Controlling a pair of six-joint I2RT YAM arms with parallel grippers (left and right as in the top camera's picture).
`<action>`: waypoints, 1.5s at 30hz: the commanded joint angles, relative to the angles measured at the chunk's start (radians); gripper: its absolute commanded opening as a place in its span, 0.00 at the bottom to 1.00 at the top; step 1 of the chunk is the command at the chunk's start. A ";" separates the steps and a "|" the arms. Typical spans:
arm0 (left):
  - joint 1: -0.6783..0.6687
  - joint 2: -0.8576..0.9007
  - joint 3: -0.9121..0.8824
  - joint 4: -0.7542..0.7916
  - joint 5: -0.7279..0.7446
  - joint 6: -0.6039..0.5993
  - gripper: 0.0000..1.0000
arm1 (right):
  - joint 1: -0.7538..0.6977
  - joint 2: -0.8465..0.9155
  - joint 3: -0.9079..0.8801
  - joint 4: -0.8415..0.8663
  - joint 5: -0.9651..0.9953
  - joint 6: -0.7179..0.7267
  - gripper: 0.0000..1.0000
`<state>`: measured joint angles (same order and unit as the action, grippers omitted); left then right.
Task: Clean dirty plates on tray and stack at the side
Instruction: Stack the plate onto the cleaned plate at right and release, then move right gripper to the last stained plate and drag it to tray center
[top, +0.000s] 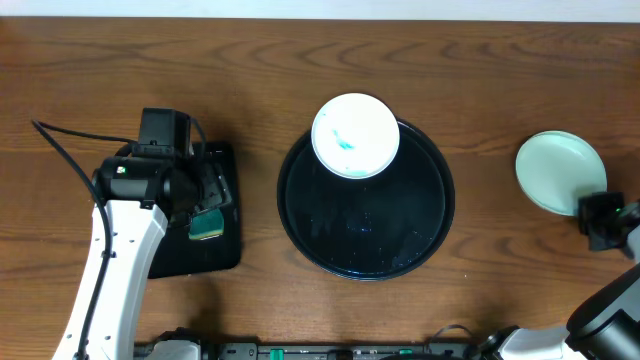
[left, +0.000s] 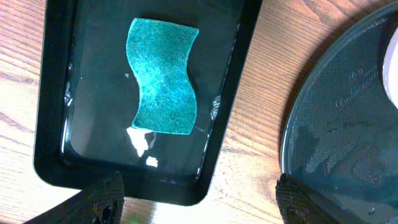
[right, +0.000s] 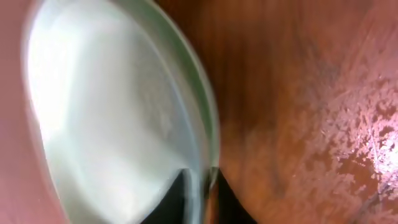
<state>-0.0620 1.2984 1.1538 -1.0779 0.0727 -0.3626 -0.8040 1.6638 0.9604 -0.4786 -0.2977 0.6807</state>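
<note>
A white plate (top: 356, 135) with a teal smear lies on the far rim of the large round black tray (top: 366, 250). At the right, off the tray, a pale mint plate (top: 558, 172) rests on the table. My right gripper (top: 590, 210) is at its near edge. In the right wrist view its fingertips (right: 200, 186) stand astride the plate's (right: 106, 112) rim, slightly apart, with a thin gap beside the rim. My left gripper (left: 199, 202) hangs wide open over the small tray, holding nothing. The round tray (left: 348, 124) is wet.
A small rectangular black tray (top: 200, 255) at the left holds a teal-green sponge (left: 163, 78) lying flat in a film of water. Bare wooden table lies between the two trays. Cables run along the left arm.
</note>
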 joint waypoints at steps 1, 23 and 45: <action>-0.002 0.002 0.010 -0.006 -0.002 -0.002 0.79 | -0.011 0.004 0.110 -0.043 0.002 -0.026 0.42; -0.002 0.002 0.010 -0.010 -0.002 -0.002 0.79 | 0.611 0.026 0.352 -0.378 -0.204 -0.541 0.66; -0.002 0.002 0.010 -0.025 -0.002 -0.002 0.79 | 0.949 0.401 0.352 0.072 -0.223 -0.471 0.50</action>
<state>-0.0620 1.2984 1.1538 -1.0969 0.0727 -0.3626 0.1299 2.0521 1.3132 -0.4343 -0.5053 0.1829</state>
